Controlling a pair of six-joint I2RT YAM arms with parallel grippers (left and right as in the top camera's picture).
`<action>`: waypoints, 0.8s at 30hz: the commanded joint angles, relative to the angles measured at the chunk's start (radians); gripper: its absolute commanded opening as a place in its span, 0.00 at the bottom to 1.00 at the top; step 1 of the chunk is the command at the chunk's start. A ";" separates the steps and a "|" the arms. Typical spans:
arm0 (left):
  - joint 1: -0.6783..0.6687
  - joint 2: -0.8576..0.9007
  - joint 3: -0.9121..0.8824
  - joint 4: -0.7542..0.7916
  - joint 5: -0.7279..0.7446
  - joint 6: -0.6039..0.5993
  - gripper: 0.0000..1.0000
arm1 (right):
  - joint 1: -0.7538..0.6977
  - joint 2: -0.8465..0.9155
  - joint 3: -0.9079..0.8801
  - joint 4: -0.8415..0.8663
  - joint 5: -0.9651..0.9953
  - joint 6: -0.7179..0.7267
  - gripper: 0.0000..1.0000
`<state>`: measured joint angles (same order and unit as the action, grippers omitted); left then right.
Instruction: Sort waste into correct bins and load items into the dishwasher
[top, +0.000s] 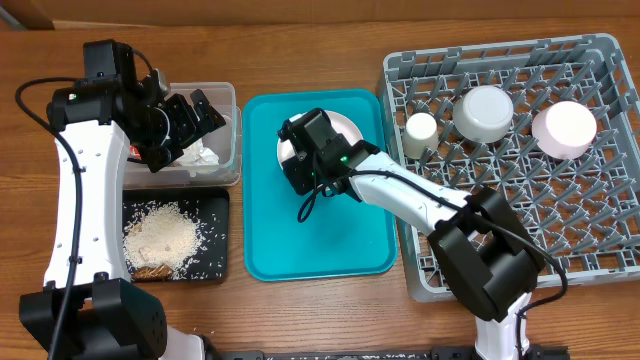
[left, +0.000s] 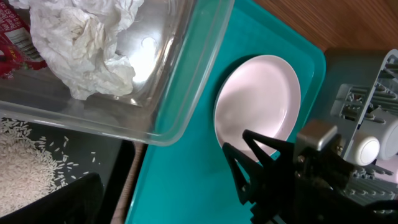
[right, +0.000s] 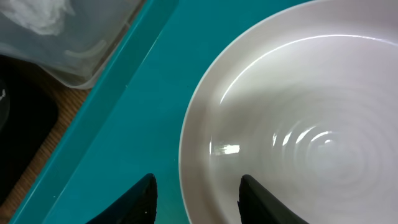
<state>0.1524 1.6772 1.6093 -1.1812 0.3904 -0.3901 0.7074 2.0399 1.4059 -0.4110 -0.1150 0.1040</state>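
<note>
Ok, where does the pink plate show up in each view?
Overhead: pink plate sits at the top of the teal tray, partly hidden.
Left wrist: right of centre, lying on the tray.
Right wrist: fills the right side of the picture, with its rim at the bottom centre.
Shared landmark: the teal tray under the plate.

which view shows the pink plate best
Left wrist: nearly the whole plate shows, lying on the teal tray. Overhead, the right gripper covers most of it. Right wrist shows only part of its rim and well, close up.
</note>
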 joint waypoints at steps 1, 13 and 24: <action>-0.002 -0.028 0.024 0.004 0.018 -0.006 1.00 | -0.001 0.025 0.007 0.015 0.010 0.001 0.45; -0.002 -0.028 0.024 0.004 0.018 -0.006 1.00 | -0.002 0.035 0.007 0.092 0.050 0.061 0.20; -0.002 -0.028 0.024 0.004 0.018 -0.006 1.00 | -0.002 0.050 0.007 0.088 0.118 0.115 0.04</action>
<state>0.1524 1.6772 1.6093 -1.1809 0.3931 -0.3901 0.7074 2.0735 1.4063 -0.3279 -0.0147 0.1947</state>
